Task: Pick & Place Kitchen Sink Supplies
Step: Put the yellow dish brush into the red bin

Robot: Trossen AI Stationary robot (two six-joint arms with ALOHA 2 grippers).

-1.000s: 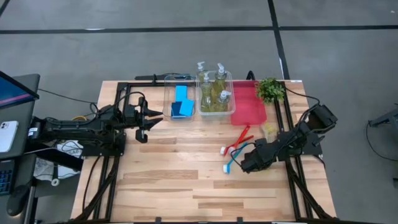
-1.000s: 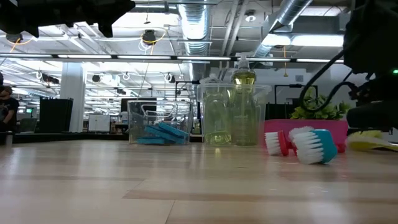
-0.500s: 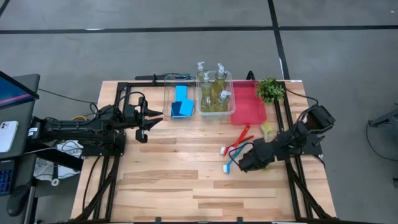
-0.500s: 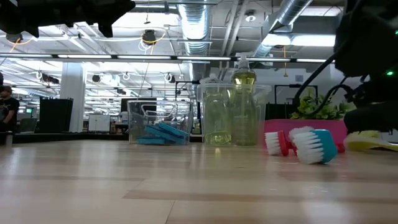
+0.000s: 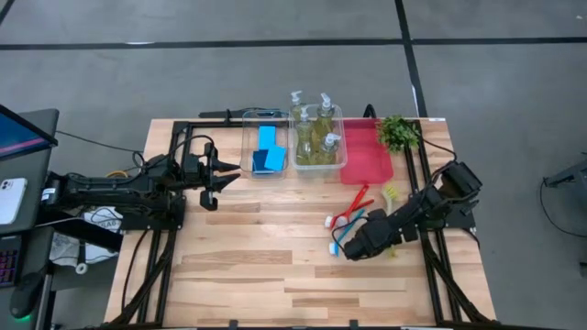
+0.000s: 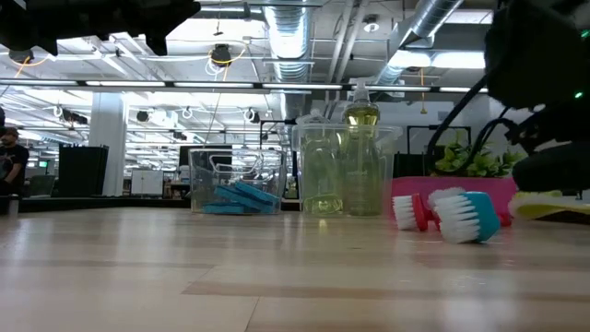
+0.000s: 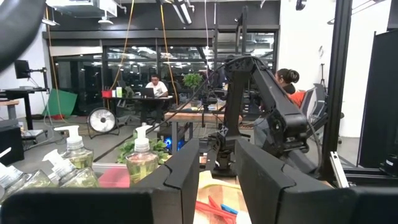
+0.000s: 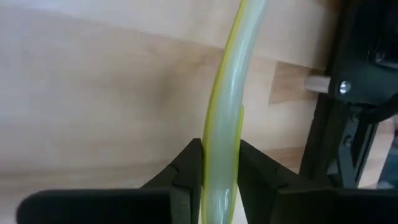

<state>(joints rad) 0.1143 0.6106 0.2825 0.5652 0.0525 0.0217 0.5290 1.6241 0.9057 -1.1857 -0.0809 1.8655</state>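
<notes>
**Right gripper clamping the yellow-green brush handle**

Compared with a second ago, the right gripper point(image 5: 362, 246) is sitting farther toward the table's centre and lower in the high view, with its arm stretched back toward two o'clock; the thin yellow-green long-handled brush point(image 8: 225, 124) is showing differently too, its pale head point(image 5: 392, 192) now lying just below the red plastic tray point(image 5: 367, 158). The left gripper point(image 5: 229, 170) is staying where it was, at nine o'clock of the clear plastic bin of flat blue rectangular sponges point(image 5: 267, 151), its fingers point(image 7: 183, 177) parted with nothing between them.

Only the right wrist view is showing the grip itself — both dark fingers point(image 8: 189, 165) pressing against the translucent yellow-green handle, which is running away over the pale wooden table point(image 5: 257, 266). The high view is showing what the wrist view cannot: the red long-handled brush point(image 5: 353, 207) and the blue long-handled brush point(image 5: 341, 234) lying side by side at the table's centre, at ten o'clock of the right gripper, and the small clear pump bottles of yellow-green liquid point(image 5: 316, 137) standing in the middle clear bin. The low view is showing the white bristles of both brush heads point(image 6: 470, 217) in front of the tray, and the left wrist view — people seated at desks in the room beyond.

No writing is readable on any of it.
</notes>
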